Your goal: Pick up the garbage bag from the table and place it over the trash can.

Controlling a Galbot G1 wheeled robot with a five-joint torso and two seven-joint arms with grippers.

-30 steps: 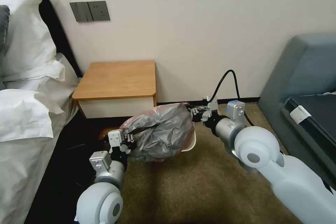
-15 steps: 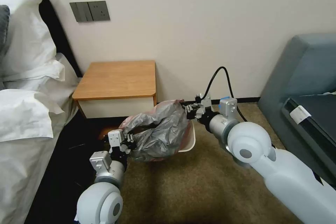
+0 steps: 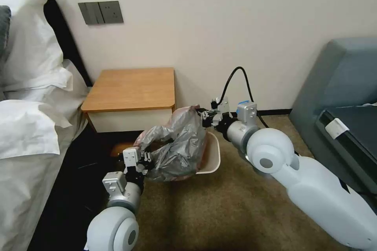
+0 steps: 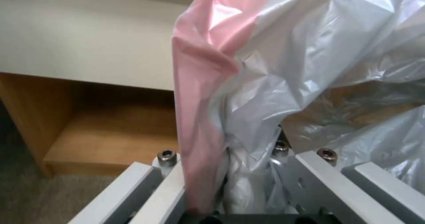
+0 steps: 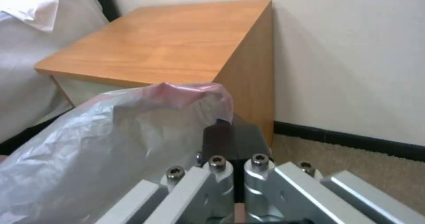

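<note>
The garbage bag (image 3: 176,145), crinkled grey film with a pink edge, hangs bunched over the cream trash can (image 3: 215,156) on the carpet, right of the table (image 3: 133,86). My left gripper (image 3: 142,160) is shut on the bag's near-left edge; in the left wrist view the film (image 4: 288,51) is pinched in the left gripper (image 4: 230,184). My right gripper (image 3: 202,117) is shut on the far pink edge, close to the table's front right corner. In the right wrist view its dark fingertips (image 5: 221,137) meet behind the bag (image 5: 111,134), with the table (image 5: 168,44) beyond. Most of the can is hidden by the bag.
A bed with white pillows (image 3: 27,98) lies left of the table. A grey sofa (image 3: 345,86) stands at the right. The wall (image 3: 235,27) runs close behind, and a black cable (image 3: 235,78) arches over my right wrist. Open carpet (image 3: 220,211) lies in front.
My right arm has moved left toward the table, carrying the bag's far edge with it. The bag is more bunched and more of the can's right rim shows. The left gripper has barely moved.
</note>
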